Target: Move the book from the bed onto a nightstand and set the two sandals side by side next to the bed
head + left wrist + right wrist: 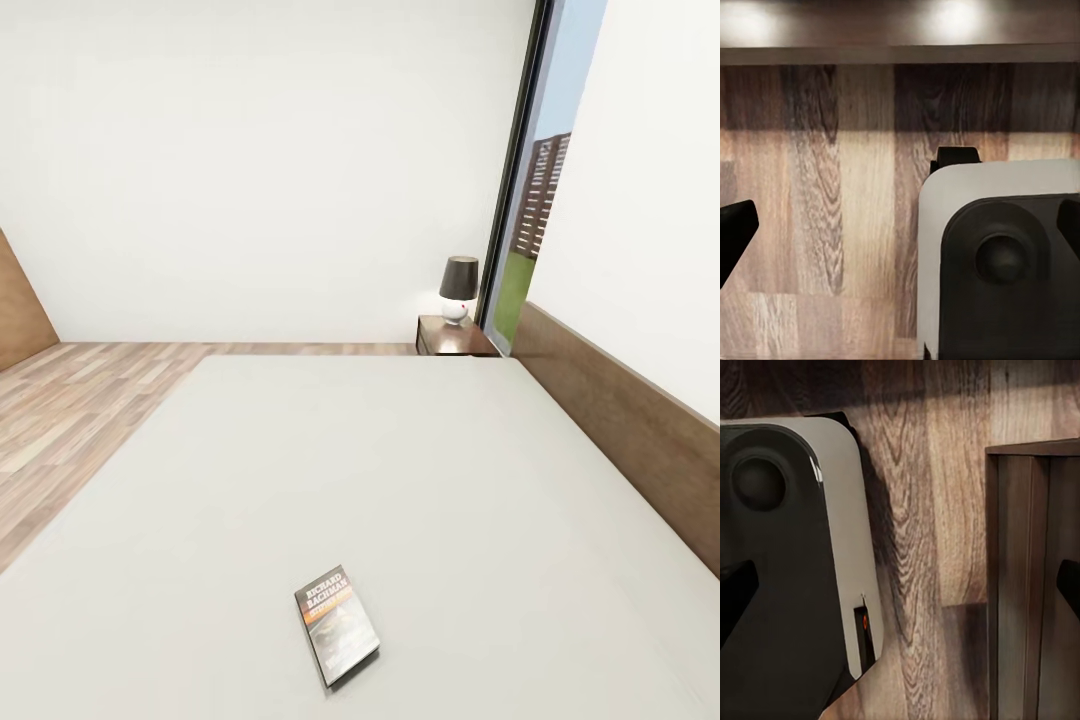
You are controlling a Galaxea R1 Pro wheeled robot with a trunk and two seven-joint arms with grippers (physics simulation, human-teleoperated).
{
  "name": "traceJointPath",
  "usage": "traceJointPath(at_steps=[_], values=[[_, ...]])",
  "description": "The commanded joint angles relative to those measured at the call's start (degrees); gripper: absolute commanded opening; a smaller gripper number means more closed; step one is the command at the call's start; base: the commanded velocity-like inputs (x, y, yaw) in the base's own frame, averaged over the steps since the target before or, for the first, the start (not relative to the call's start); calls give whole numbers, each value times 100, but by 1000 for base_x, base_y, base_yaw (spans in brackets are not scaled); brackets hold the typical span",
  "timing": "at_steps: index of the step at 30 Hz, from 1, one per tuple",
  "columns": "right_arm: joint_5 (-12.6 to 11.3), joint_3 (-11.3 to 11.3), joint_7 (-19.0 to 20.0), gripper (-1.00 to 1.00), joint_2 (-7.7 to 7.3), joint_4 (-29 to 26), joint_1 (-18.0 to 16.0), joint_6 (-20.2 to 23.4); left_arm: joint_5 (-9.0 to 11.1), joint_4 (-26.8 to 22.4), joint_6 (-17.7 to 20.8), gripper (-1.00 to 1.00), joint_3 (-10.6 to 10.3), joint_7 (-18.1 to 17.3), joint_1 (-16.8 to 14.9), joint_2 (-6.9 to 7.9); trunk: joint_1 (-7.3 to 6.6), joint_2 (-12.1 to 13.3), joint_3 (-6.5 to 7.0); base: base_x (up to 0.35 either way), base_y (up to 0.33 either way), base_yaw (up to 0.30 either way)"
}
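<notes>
book (337,624) lying flat on bed (420,480), near edge, so probably easy first reach. nightstand (452,338) way off at far corner beside headboard (620,420). both jaws look spread, holding nothing.

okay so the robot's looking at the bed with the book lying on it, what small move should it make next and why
Probably raise one arm over the pale grey mattress toward the thin dark paperback book. The book lies flat near the mattress's closest edge, untouched, while both wrist views look down at wooden floor, so the arms appear lowered. The dark brown nightstand with a lamp stands far across.
</notes>
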Motion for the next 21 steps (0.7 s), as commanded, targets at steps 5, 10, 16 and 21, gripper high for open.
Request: traceJointPath(at_steps=[5, 10, 16, 21], values=[[39, -49, 108, 100, 3, -8, -7, -17, 2, -1, 100, 100, -41, -11, -1, 1, 0, -2, -4, 0, 0, 0], [17, -82, 745, 100, -14, -26, -10, -15, -24, 5, 153, 100, -40, 61, -1, 1, 0, -2, -4, 0, 0, 0], [0, -118, 1165, 100, -24, -48, -12, -11, -45, 1, 168, 100, -41, 228, -1, 1, 0, -2, -4, 0, 0, 0], [-7, -129, 1285, 100, -35, -60, -12, -10, -55, 0, 173, 100, -40, 287, -1, 1, 0, -2, -4, 0, 0, 0]])
